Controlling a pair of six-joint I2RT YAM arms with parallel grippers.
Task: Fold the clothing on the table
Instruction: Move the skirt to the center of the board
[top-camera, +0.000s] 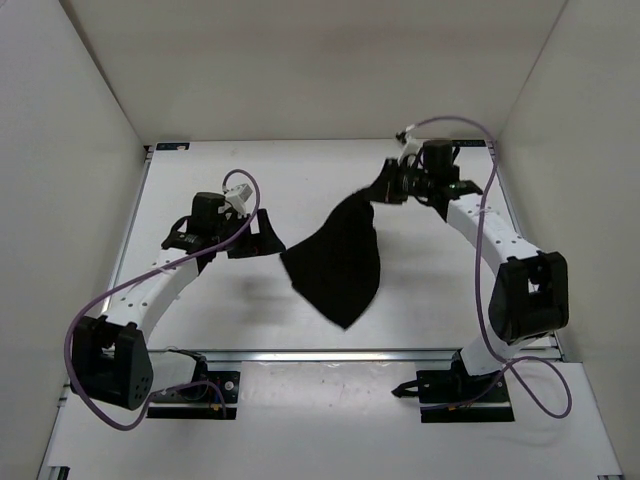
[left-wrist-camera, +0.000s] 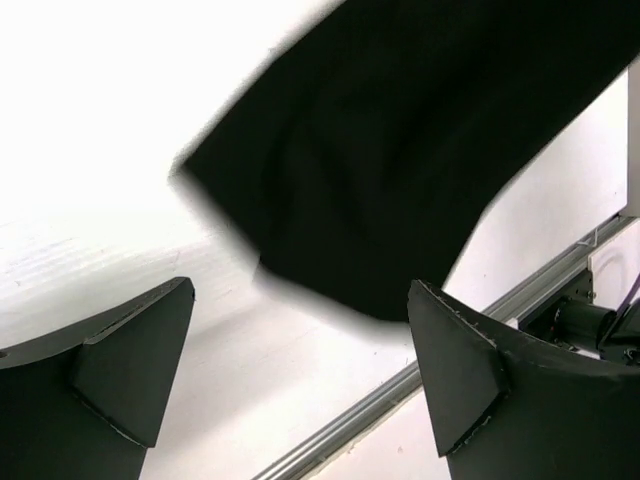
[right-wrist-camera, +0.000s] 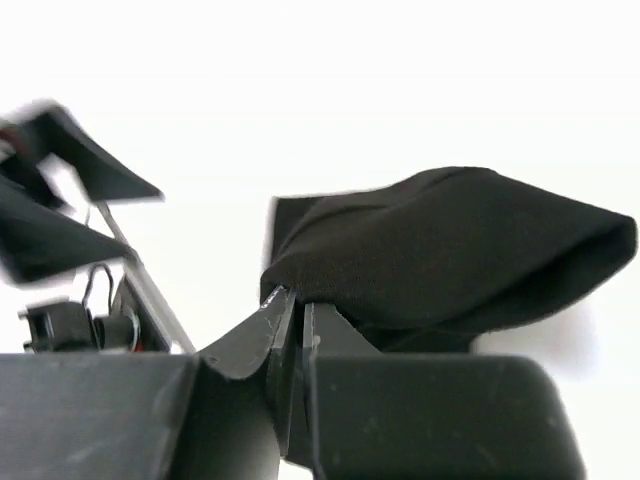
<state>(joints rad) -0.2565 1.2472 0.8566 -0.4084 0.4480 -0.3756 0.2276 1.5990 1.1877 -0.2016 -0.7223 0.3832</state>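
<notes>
Right gripper (top-camera: 386, 188) aloft, tight on clothing (top-camera: 340, 262); left gripper (top-camera: 266, 238) wide nearby.

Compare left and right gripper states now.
Left gripper is open and empty; right gripper is shut on a corner of the clothing. Left sits by the clothing's left edge; right is at its far end. Both face the clothing.

The clothing (left-wrist-camera: 400, 150) cropped by the left wrist view's top and right edges
</notes>
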